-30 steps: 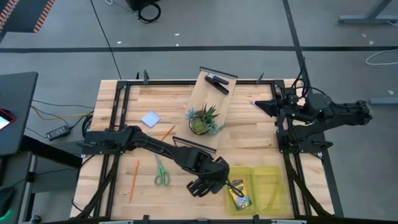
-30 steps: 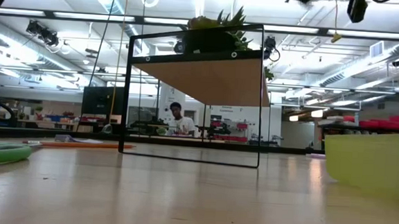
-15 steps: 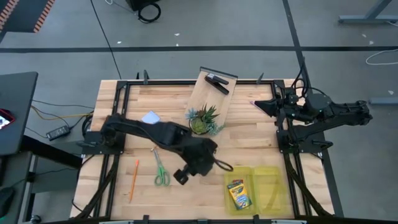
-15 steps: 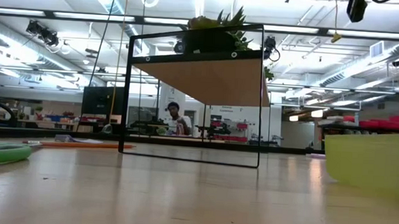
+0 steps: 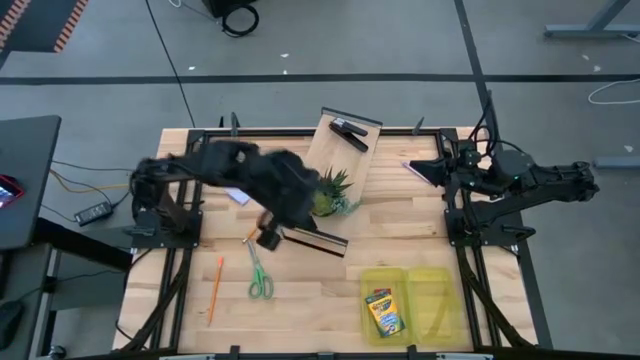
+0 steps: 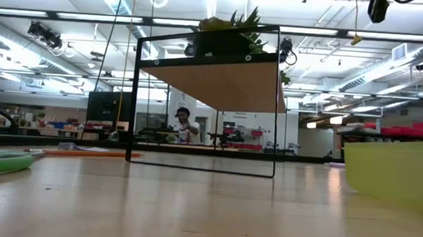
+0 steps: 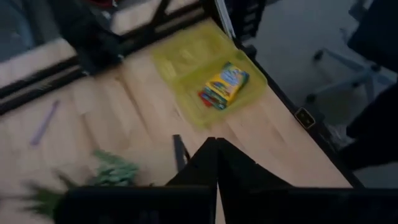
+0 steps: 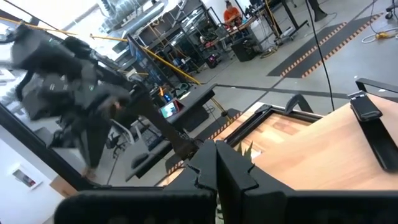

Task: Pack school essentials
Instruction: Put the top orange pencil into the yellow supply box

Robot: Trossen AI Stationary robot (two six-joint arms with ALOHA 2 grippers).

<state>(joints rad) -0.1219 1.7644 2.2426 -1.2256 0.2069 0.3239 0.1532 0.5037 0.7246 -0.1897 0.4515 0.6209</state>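
Small yellow-green crayon box (image 5: pixel 384 312) in translucent yellow tray (image 5: pixel 437 302); L gripper (image 5: pixel 268 237) fingers together, empty, nr green-handled scissors (image 5: pixel 260 280); R gripper (image 5: pixel 418 170) fingers together, parked at far R edge.

The wooden table (image 5: pixel 400 225) carries a yellow tray (image 5: pixel 412 304), scissors (image 5: pixel 259 279), a pencil (image 5: pixel 214 289) and a tilted board (image 5: pixel 335 165).

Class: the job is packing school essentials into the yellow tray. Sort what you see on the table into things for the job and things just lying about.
For the job: crayon box already in the yellow tray, scissors, orange pencil, pale pad.

Lying about: potted plant, black stapler.
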